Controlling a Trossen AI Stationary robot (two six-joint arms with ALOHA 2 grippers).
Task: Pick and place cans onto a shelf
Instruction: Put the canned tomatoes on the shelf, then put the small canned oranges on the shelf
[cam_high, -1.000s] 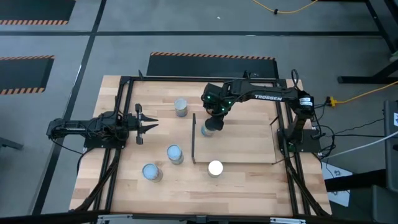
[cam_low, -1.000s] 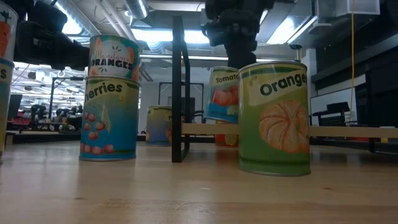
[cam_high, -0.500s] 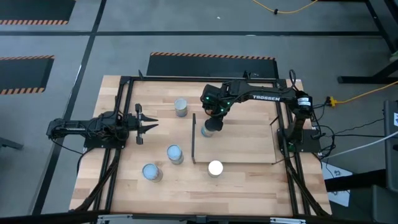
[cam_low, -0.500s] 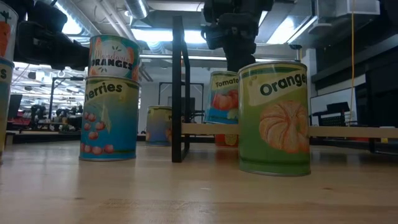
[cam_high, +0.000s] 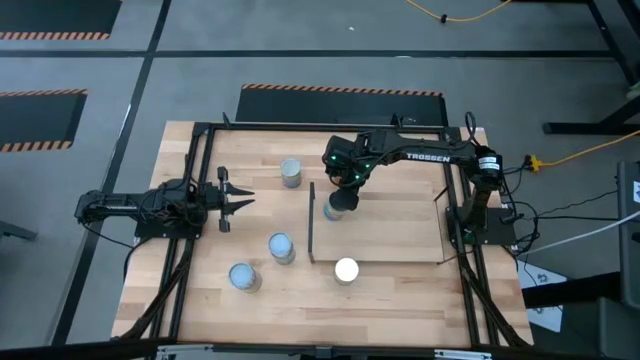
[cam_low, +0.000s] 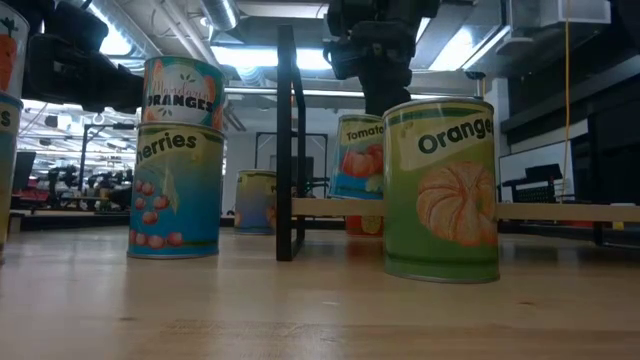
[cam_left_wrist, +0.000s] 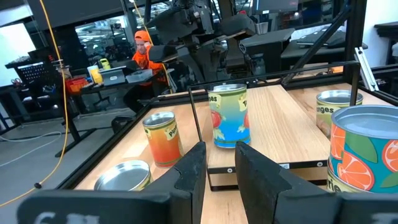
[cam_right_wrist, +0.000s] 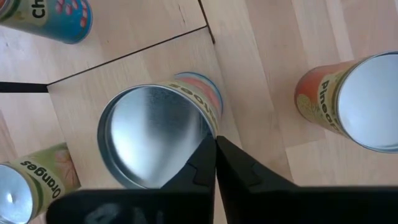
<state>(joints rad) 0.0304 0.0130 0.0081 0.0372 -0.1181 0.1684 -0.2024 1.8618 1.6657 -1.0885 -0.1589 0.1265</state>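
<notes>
Since a second ago: tomato can (cam_low: 358, 160) lowered slightly in low view, otherwise unchanged; high view puts right gripper (cam_high: 341, 196) over shelf (cam_high: 400, 225) near its dark panel, left gripper (cam_high: 235, 199) idle and parted at table's left. Right wrist view: fingers (cam_right_wrist: 209, 163) pinched on can rim, clenched grasp, can just above board. Placing step; next, lower upright, then release.

The cans (cam_low: 441, 188) are metal with glossy printed paper labels, and the tomato can (cam_right_wrist: 155, 134) shows a brushed, dull-silver top. The table (cam_high: 400, 290) and the shelf (cam_high: 400, 225) are pale, smooth wood with a matt finish; the shelf's upright panel (cam_low: 287, 140) is dark and matt.
</notes>
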